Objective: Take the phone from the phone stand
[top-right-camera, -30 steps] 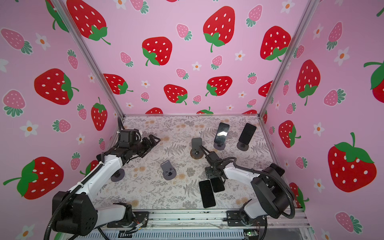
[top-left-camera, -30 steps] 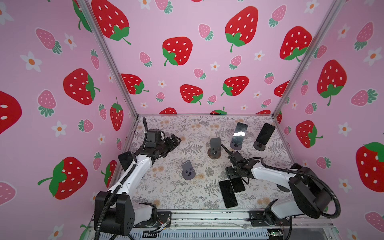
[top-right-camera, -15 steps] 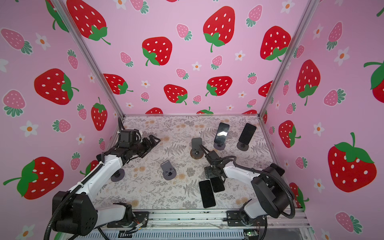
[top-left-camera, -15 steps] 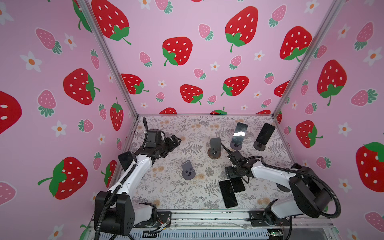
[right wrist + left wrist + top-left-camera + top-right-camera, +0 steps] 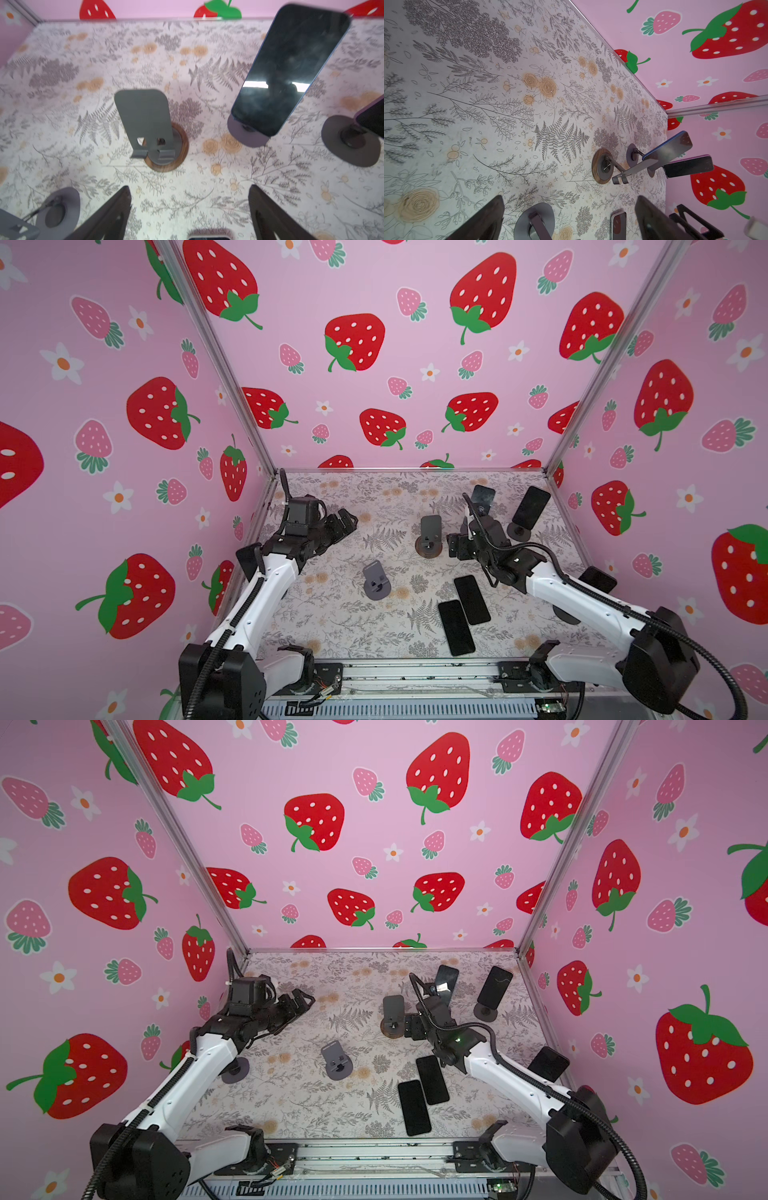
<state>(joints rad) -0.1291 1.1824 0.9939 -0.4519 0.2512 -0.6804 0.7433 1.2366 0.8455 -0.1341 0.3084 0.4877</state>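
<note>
Two claws, both spread open and both empty. The right claw [image 5: 456, 542] hangs above the table [image 5: 332, 626]. In the right wrist view its fingers [image 5: 112, 212] stand well apart, with only the flowered surface between them. The rim of one flat-lying phone shows under it at the edge of that view; which one I cannot tell.

Just beside this claw, toward the middle of the table, stands the wood-based stand [image 5: 430, 531], and its plate is bare. Behind the claw the blue-edged phone [image 5: 482, 497] leans tilted on the round-footed stand [image 5: 247, 137]. To the right of that, the purple-edged phone [image 5: 530, 506] leans on the back-right stand [image 5: 517, 531].

Nearer the front, close under the right arm, the upper flat phone [image 5: 471, 599] and the lower flat phone [image 5: 456, 627] lie face up side by side on the table, off any stand. The wall-side phone [image 5: 596, 578] sits tilted by the right wall behind the arm, and its support is mostly hidden.

The left claw [image 5: 347, 520] hovers over the back left of the table, well apart from every phone. In the left wrist view its fingers [image 5: 483, 218] are wide, with nothing between them. The grey stand [image 5: 376, 580] sits bare between the two arms, near the middle of the table
</note>
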